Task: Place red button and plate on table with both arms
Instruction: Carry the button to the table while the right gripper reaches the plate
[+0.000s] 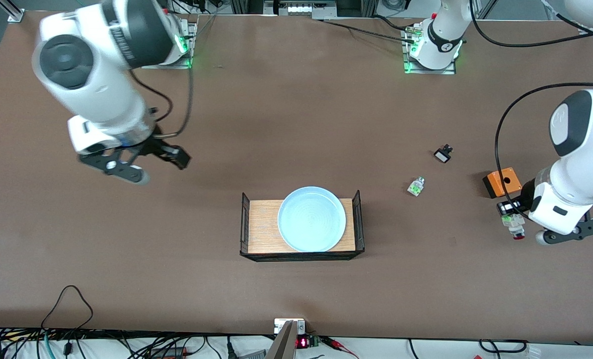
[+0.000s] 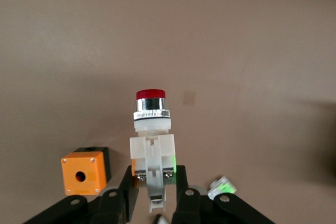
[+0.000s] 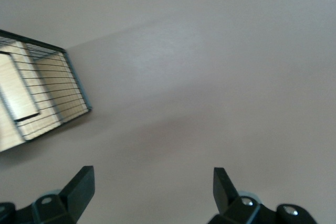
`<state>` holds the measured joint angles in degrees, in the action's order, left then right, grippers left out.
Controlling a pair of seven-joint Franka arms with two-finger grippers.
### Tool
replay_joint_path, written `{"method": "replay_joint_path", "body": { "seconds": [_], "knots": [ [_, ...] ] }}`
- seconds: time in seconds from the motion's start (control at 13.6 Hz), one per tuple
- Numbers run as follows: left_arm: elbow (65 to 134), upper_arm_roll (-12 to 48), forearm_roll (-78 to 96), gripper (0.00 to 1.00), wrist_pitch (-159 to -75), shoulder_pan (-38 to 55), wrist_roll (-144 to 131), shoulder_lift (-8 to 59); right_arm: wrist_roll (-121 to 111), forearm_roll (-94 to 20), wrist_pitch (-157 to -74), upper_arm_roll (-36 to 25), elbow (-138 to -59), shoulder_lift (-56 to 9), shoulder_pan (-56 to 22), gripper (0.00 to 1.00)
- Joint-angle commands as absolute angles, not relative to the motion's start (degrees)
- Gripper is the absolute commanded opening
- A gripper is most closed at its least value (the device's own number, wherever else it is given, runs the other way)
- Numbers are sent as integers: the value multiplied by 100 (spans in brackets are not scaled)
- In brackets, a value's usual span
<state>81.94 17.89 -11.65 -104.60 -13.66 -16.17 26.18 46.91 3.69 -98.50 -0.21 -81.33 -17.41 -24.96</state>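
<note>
My left gripper (image 1: 509,214) is shut on the white body of the red button (image 1: 515,228) and holds it over the table (image 1: 296,124) at the left arm's end. In the left wrist view the red button (image 2: 151,129) juts out from between the fingers of the left gripper (image 2: 156,182), red cap outward. The light blue plate (image 1: 311,219) lies on a small wood tray (image 1: 261,224) mid-table. My right gripper (image 1: 160,168) hangs open and empty over bare table toward the right arm's end. The right wrist view shows the right gripper (image 3: 152,179) with its jaws wide apart.
An orange box (image 1: 502,182) sits beside the left gripper, also visible as the orange box (image 2: 81,173) in the left wrist view. A green-capped part (image 1: 416,186) and a black-and-white part (image 1: 443,153) lie between tray and box. The tray's wire end (image 3: 52,93) shows in the right wrist view.
</note>
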Motion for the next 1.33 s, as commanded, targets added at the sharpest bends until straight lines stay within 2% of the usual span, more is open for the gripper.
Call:
{"method": "replay_joint_path", "body": {
  "seconds": [0.0,0.22,0.44,0.81,1.03,1.25],
  "knots": [
    [8892,1855,-906,0,-10494,-1678,-714,2277,5359,457,-10036,-53,-8024,-1802,-2820,100],
    [9490,1854,-642,0,-10817,-1731,-589,2241,6062,387,-10414,-44,-8024,-1863,-2900,100],
    [10360,1846,-642,0,-11784,-1740,-589,2075,6826,369,-10940,96,-8024,-2056,-2927,100],
    [11222,1819,-642,0,-13022,-1775,-571,2083,7768,422,-11714,114,-8007,-2556,-3506,100],
    [11802,1802,-650,0,-13788,-1915,-326,2100,7910,448,-11742,106,-7481,-3101,-3796,100],
    [12014,1793,-650,0,-14123,-2188,-114,2249,8050,544,-11777,79,-7453,-3339,-3946,100]
  ]
}}
